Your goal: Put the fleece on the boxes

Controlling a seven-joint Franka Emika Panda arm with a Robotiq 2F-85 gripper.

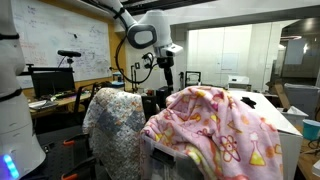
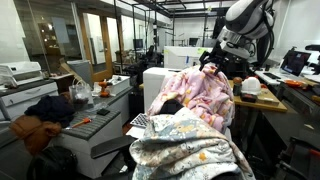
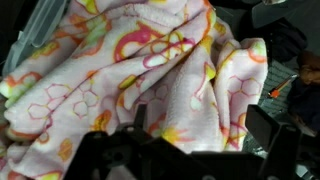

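a pale patterned cloth [image 1: 112,118] hangs draped, a dark monitor [image 1: 52,82] and whiteboard [image 1: 60,35] behind it.

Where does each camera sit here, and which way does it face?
Exterior view: beside the fleece, facing across it toward a whiteboard; arm and hand show above.
Exterior view: behind a grey cloth, facing down the lab aisle at the fleece; arm shows top right.
Wrist view: on the wrist, looking down onto the fleece; the open hand shows at the bottom.
Shared: all three see the fleece; both exterior views see the arm and grey cloth.
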